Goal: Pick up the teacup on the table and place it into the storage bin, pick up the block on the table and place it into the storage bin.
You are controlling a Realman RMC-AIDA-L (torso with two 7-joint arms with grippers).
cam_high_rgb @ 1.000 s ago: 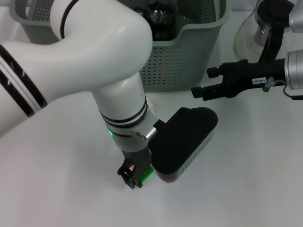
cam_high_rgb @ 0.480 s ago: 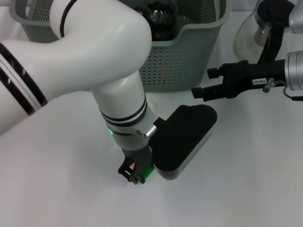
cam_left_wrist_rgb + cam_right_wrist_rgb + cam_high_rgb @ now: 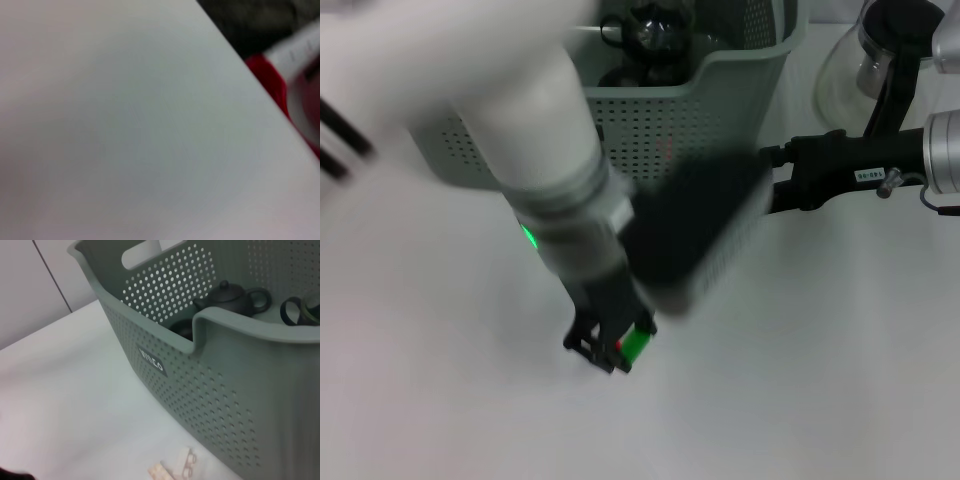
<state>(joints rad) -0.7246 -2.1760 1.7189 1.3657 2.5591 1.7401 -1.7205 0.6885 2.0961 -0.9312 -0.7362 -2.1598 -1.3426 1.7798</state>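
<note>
My left gripper point(image 3: 612, 350) is shut on the green block point(image 3: 636, 343), just above the white table in front of the storage bin point(image 3: 740, 58). The left arm is blurred with motion. The bin is a grey-green perforated basket point(image 3: 235, 390) with a black label. Inside it lie a dark teapot point(image 3: 227, 297) and a small dark teacup point(image 3: 182, 329). My right gripper point(image 3: 775, 177) hangs open and empty to the right of the bin, its tips partly hidden behind the left wrist. The left wrist view shows mostly bare table, with no fingers.
A glass coffee pot point(image 3: 865, 60) with a black handle stands at the back right, behind the right arm. Small beige blocks point(image 3: 175, 467) lie on the table beside the bin's wall. A red thing point(image 3: 270, 75) shows past the table edge.
My left arm has swung up, fast enough to blur. Its gripper has risen slightly off the table with the green block. The right arm has stayed put.
</note>
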